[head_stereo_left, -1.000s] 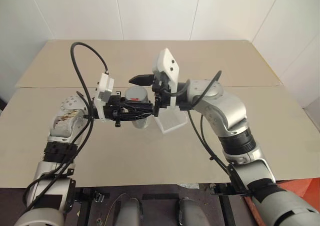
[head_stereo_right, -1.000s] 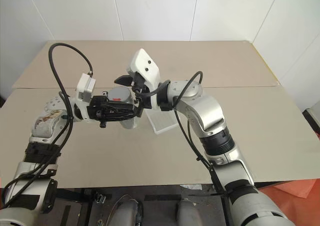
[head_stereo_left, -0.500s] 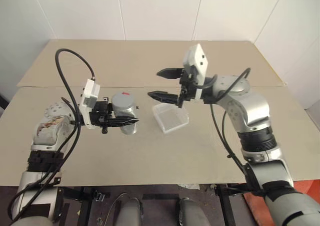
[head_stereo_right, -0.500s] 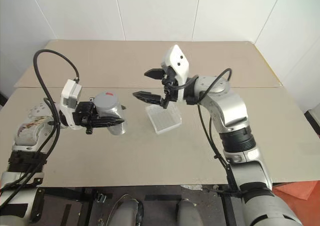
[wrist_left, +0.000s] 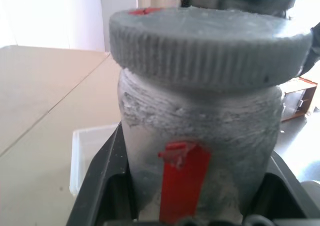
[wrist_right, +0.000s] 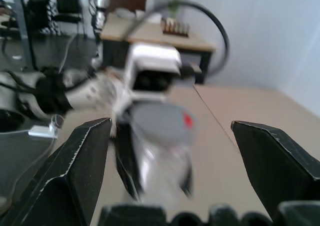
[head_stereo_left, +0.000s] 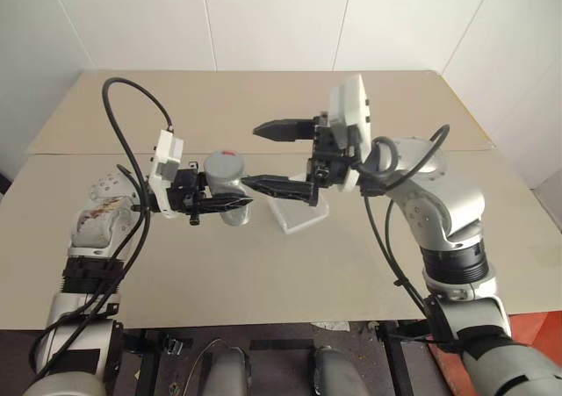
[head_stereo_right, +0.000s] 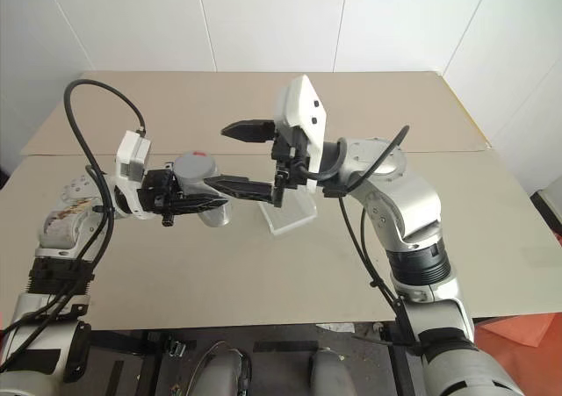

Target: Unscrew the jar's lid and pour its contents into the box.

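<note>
The silver-grey jar with its red stripe is held upright above the table, my left gripper shut on its body from the left. The grey lid, with a red patch on top, sits on the jar. My right gripper points at the jar from the right. It is open wide, one finger above lid height and the other beside the jar, and touches neither. The clear box rests on the table just right of the jar, under the right gripper. The contents are hidden inside the jar.
The beige table is made of two boards, with a seam running across behind the arms. A black cable loops over my left arm. White walls stand close behind the table's far edge.
My right gripper, which straddled the lid a second ago, has drawn back to the right and stays open. The left gripper keeps its hold on the jar, and the lid stays on.
</note>
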Tool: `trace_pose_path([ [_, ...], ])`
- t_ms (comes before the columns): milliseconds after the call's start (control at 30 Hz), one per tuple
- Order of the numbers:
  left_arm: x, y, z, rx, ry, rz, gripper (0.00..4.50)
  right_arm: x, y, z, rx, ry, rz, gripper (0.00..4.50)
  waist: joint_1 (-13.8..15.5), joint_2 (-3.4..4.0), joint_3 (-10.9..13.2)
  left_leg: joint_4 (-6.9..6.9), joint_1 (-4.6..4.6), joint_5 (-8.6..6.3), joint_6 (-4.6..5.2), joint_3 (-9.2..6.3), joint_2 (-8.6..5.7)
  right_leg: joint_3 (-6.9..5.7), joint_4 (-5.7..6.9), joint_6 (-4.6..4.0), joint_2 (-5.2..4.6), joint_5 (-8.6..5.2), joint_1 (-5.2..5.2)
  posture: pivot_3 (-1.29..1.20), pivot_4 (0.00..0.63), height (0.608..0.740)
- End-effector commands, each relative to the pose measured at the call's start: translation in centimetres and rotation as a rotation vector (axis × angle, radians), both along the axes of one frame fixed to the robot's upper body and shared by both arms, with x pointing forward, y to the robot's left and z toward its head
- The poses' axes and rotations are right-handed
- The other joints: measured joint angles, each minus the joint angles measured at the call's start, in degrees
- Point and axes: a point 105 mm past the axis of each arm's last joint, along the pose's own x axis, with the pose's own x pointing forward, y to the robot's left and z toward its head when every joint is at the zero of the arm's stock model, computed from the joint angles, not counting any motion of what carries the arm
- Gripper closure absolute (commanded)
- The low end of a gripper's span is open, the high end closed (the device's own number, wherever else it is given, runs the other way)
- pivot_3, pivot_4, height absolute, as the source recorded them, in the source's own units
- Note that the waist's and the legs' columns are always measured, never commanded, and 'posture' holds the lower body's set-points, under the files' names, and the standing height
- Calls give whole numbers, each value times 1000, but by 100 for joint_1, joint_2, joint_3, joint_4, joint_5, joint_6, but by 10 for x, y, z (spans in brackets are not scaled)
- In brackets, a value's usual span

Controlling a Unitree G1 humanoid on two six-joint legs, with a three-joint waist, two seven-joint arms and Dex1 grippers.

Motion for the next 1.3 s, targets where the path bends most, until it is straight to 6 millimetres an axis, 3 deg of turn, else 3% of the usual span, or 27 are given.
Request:
trace_pose_path([
  [33, 1, -4, 10, -7, -49, -17, 2575, 0, 14, 8, 1, -38, -20, 46, 1, 0, 0, 0, 1, 0, 0, 0, 0, 0, 1, 0, 1, 0, 0, 0, 150, 740],
  [300, 0, -7, 13, -3, -60, -39, 2575, 15, 34, 7, -12, -31, -65, 46, -1, 0, 0, -1, -1, 0, 0, 1, 0, 0, 2, 0, 1, 0, -2, 0, 150, 740],
  [567, -3, -7, 12, 5, -57, -51, 2575, 22, 41, 5, -8, -9, -74, 46, -7, 0, 0, -1, -1, 0, 0, 0, 0, 0, 2, 0, 2, 0, -3, 0, 150, 740],
  [1033, -5, 0, 12, 24, -62, -43, 2575, 36, 1, 0, -25, 7, -167, 46, -1, 0, 0, -1, -1, 0, 0, 0, 0, 0, 1, 0, 1, 0, -2, 0, 150, 740],
  [1300, -4, 0, 14, 31, -70, -47, 2575, 42, -7, 0, -45, -14, -206, 46, -9, 0, 0, -1, -1, 0, 0, 0, 0, 0, 0, 0, 1, 0, -3, 0, 150, 740],
])
